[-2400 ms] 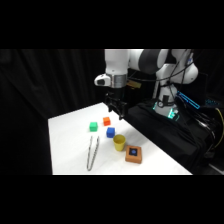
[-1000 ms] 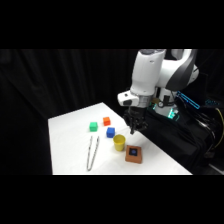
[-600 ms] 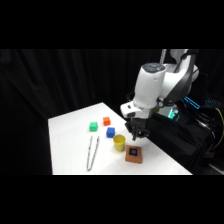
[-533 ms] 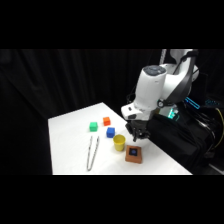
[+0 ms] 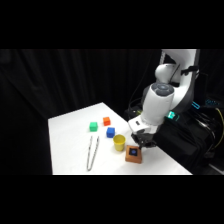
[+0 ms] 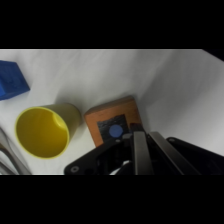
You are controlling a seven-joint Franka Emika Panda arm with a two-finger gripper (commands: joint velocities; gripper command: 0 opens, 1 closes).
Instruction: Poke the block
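Lowered since the earlier view, the white arm's gripper point(image 5: 141, 145), fingers pressed together, hangs over the flat orange-brown wooden block point(image 6: 113, 121), seemingly rigid, light, best poked at its blue centre mark.

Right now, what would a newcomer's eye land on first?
The white arm's gripper hangs right over the block at the table's near right edge. In the wrist view its fingers sit pressed together just beside the block's blue centre mark. A yellow cup stands close beside the block, with tongs lying further left.
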